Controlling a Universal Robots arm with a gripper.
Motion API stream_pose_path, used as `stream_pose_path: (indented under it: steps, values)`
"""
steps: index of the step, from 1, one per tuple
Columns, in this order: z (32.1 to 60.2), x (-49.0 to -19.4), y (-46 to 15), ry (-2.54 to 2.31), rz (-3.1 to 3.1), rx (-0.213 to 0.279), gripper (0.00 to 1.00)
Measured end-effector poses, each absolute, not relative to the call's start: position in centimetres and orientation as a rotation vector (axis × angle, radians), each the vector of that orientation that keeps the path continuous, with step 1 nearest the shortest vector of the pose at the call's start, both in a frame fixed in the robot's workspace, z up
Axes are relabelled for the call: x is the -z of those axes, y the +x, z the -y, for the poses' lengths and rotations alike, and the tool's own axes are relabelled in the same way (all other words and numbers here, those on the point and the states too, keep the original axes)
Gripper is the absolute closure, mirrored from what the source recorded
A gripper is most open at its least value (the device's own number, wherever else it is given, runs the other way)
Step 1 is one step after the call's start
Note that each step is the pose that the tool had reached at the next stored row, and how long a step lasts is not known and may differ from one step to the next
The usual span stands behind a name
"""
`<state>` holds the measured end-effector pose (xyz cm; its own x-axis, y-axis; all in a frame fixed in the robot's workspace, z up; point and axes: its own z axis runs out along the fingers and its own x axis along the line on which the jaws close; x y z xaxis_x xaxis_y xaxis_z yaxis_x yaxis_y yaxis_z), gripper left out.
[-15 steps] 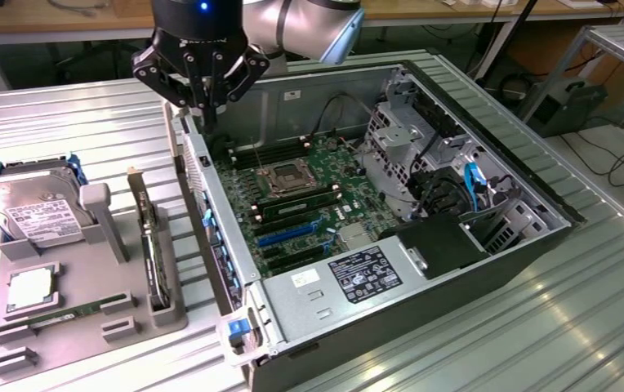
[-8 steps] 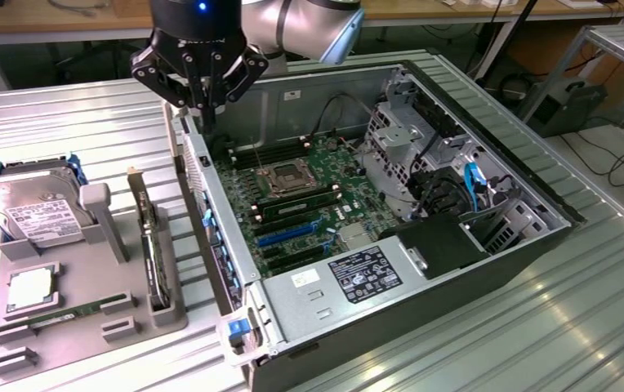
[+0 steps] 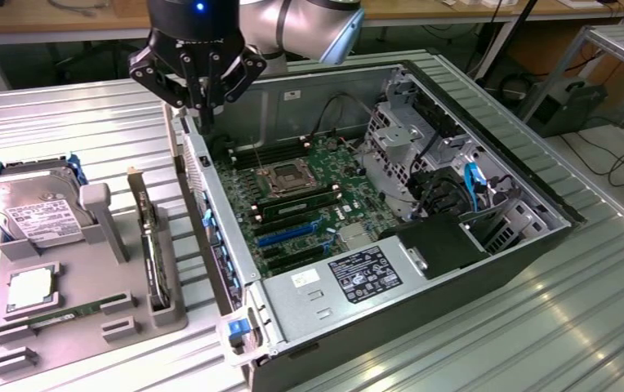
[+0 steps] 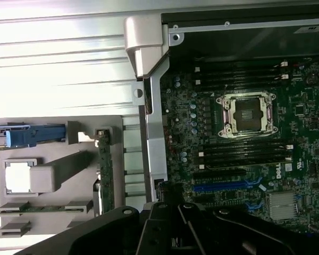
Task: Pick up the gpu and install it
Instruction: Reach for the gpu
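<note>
Wrist view: Dell-branded motherboard (image 4: 308,133); gpu (image 4: 105,172) stands in grey holder (image 4: 58,137).

Gpu (image 4: 105,172) edge-on in gray holder (image 4: 69,220)

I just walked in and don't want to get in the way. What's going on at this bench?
A robot arm is working over an open computer case. Its gripper hangs above the case's wall on the exterior view's left, shut and holding nothing. The graphics card stands on edge in a gray holder beside the case, next to a hard drive, and has not yet been picked up or installed.
</note>
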<state>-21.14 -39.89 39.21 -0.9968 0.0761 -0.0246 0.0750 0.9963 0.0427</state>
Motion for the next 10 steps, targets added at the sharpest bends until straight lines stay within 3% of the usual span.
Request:
stream_pose_path:
  steps: [10]
  values:
    - [39.89, -39.2, -21.37, 0.118, -3.112, -0.065, 0.89]
